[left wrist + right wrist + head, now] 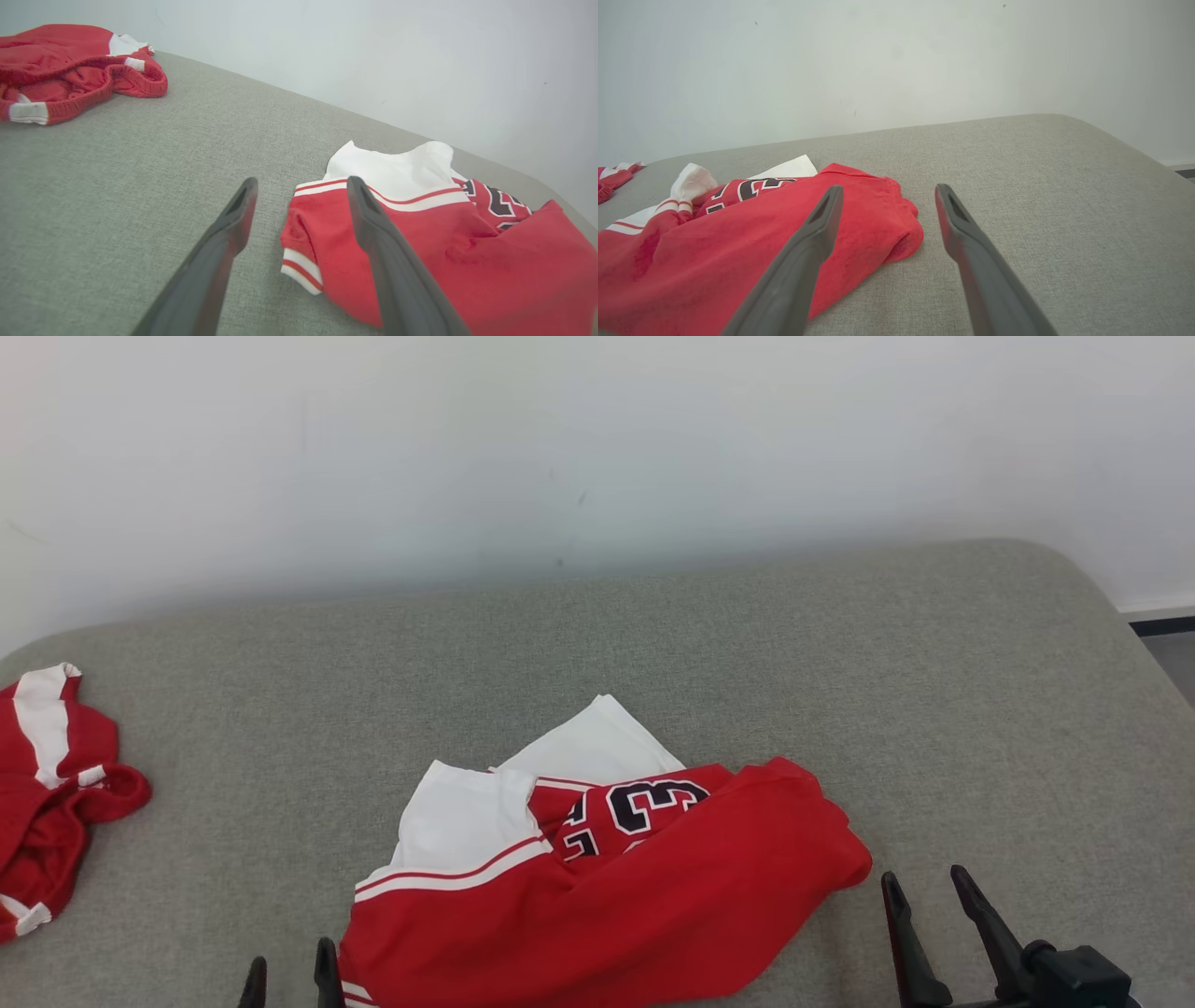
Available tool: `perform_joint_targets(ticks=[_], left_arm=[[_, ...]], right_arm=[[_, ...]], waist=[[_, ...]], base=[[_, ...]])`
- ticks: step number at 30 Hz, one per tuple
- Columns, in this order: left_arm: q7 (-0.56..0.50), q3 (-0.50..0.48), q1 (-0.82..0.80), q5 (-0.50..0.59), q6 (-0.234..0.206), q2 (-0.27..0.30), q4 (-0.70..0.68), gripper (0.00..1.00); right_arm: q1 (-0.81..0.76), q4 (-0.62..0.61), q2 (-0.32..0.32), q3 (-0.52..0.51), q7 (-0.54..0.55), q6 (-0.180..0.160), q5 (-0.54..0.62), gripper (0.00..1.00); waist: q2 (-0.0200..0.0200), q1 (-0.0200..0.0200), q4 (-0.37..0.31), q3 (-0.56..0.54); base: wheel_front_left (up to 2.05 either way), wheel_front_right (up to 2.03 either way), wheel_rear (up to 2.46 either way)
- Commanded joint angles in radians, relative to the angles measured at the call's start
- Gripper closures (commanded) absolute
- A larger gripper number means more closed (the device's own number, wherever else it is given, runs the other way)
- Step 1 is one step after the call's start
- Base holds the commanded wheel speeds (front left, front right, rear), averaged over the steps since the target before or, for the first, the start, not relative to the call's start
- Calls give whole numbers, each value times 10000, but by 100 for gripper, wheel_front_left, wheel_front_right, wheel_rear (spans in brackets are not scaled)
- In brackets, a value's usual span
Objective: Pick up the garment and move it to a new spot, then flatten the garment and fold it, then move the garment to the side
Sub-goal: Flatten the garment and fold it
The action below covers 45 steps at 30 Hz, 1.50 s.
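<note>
- Crumpled red garment (607, 887) lies on grey padded surface (840, 663), long axis running from left end effector (289, 975) toward right end effector (922, 877).
- White panel points away from both.
- Both spread, pinching nothing.

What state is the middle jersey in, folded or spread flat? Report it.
Neither: the jersey lies crumpled on the grey surface, a red flap lapped over part of its number, white panel bunched.

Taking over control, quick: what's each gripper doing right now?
Left gripper: open, holding nothing.
Right gripper: open, holding nothing.
</note>
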State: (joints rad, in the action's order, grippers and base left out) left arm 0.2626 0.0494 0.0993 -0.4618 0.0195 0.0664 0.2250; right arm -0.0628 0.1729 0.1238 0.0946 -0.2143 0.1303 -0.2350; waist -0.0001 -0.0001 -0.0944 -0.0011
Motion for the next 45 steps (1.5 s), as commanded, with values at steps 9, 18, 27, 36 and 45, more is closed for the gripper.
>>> perform_joint_targets(ticks=[9, 18, 27, 36, 45], left_arm=[[33, -866, 579, 2252, 834, -87, -1730, 0], [33, -1115, 783, 2595, 1051, -141, -1560, 0], [33, -447, -594, 2707, 1103, 229, -13, 0], [-1370, -231, -3494, 2537, 1088, 963, 2294, 0], [-3706, 114, -5632, 2780, 1044, 1850, 3782, 0]], right_arm=[[-230, -478, -100, -574, 448, 9, 46, 0], [-269, -448, -225, -493, 691, 9, -103, 0], [-100, -475, -259, -312, 702, 9, -126, 0], [212, -553, -249, 221, 713, 9, -113, 0], [847, -551, -344, 908, 519, 9, -181, 0]], waist=[[1, 1, 280, -255], [1, 1, 193, -411], [1, 1, -201, -296], [1, 1, -1090, 462], [1, 1, -2070, 1807]], base=[[0, 0, 0], [0, 0, 0], [0, 0, 0], [0, 0, 0], [0, 0, 0]])
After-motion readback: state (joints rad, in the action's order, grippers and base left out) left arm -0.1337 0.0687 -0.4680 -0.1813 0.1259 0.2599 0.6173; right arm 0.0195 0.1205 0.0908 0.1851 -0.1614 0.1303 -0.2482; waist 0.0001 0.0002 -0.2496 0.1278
